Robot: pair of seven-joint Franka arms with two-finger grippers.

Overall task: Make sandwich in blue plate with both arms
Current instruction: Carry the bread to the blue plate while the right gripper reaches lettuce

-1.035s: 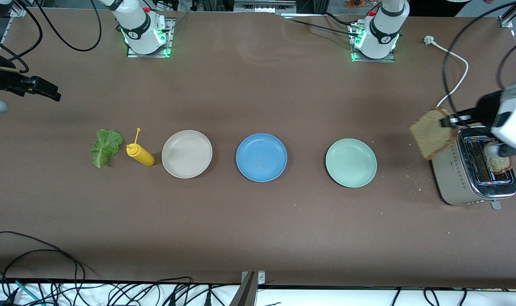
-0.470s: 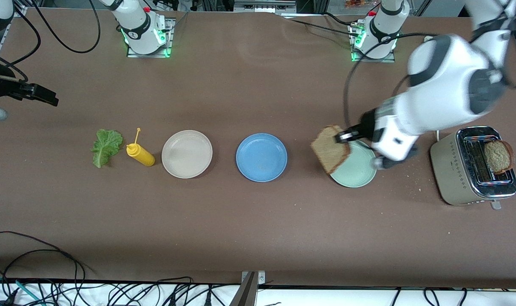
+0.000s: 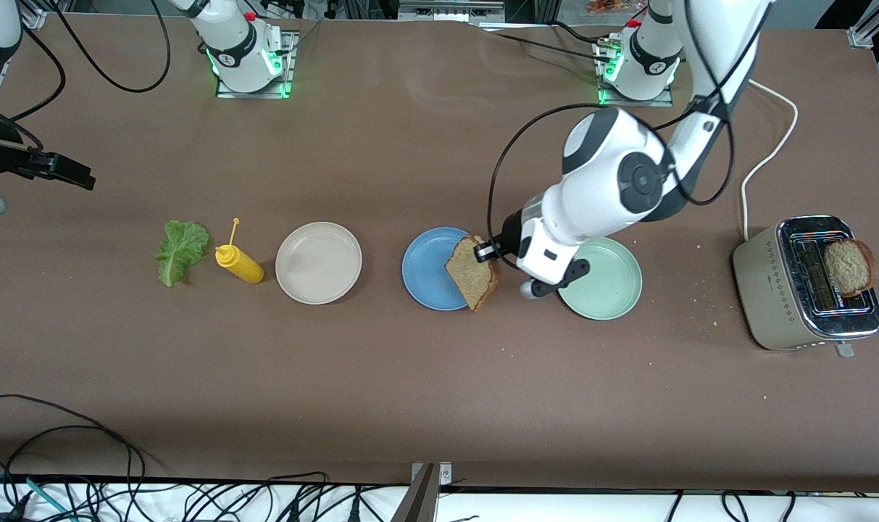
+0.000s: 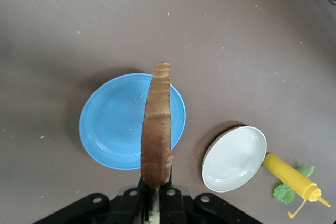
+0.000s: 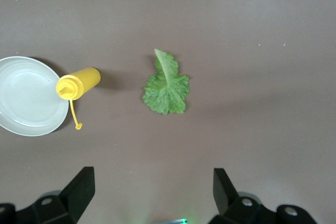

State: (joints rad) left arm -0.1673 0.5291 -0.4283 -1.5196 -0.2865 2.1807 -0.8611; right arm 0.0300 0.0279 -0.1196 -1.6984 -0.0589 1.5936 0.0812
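Plates number three in a row on the table [image 3: 410, 377]: one beige plate [image 3: 318, 262], one blue plate [image 3: 439, 268], one pale green plate [image 3: 606, 283]. Bread slices number two: one bread slice [image 3: 474, 271] is pinched by its crust in the closed fingers of the left gripper [image 3: 487, 251], hanging on edge over the blue plate's rim, its long axis running straight out from the fingertips; a second slice [image 3: 850, 267] stands in the toaster [image 3: 801, 290]. One lettuce leaf [image 5: 167, 86] and one yellow bottle [image 5: 79, 84] lie ahead of the right gripper's [image 5: 152, 192] spread-apart fingers, which hang over bare table. The left arm [image 3: 620, 174] reaches in, bent at the elbow.
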